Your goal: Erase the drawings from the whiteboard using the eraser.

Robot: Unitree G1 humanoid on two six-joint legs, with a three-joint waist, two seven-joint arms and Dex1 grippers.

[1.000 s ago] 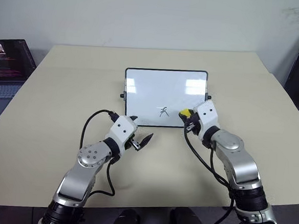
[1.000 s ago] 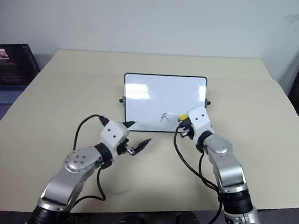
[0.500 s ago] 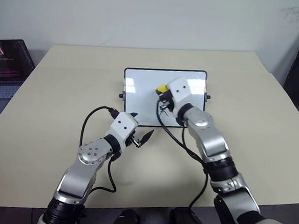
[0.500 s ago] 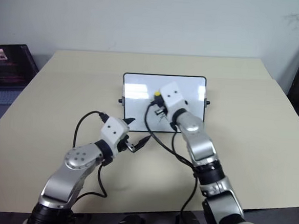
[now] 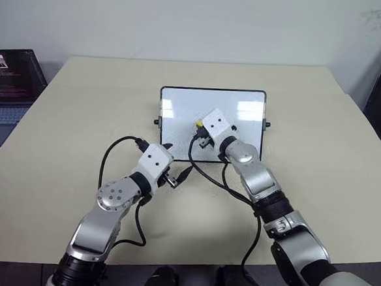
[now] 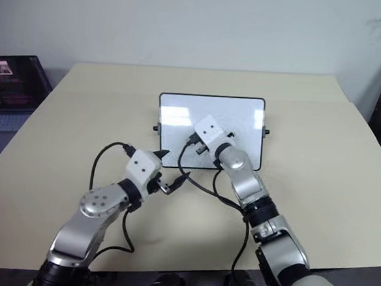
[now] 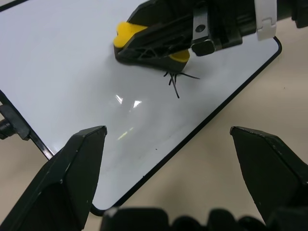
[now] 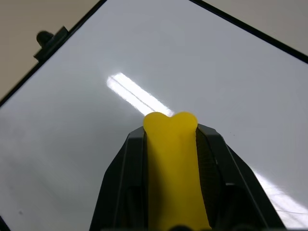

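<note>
Hovering just off the near edge of the small white glossy whiteboard (image 5: 211,123) with its thin black frame, the left gripper (image 5: 177,177) has its two black fingers spread wide apart, nothing between them, over bare beige tabletop (image 5: 80,129) that stretches open to its left and toward the robot. Its forearm reaches forward and slightly inward, the gripper pointing at the board's near left corner. Beyond it, the right gripper (image 5: 199,129) is clamped on the small yellow block eraser (image 7: 129,33), which sits against the board surface near the middle. A thin black marker scribble, part of the drawings (image 7: 175,82), shows just beside the eraser on its nearer side. The right arm stretches forward and leftward over the board's near edge. White board lies open beyond the eraser up to the far frame; a dark laptop (image 5: 8,81) sits far off to the left.
</note>
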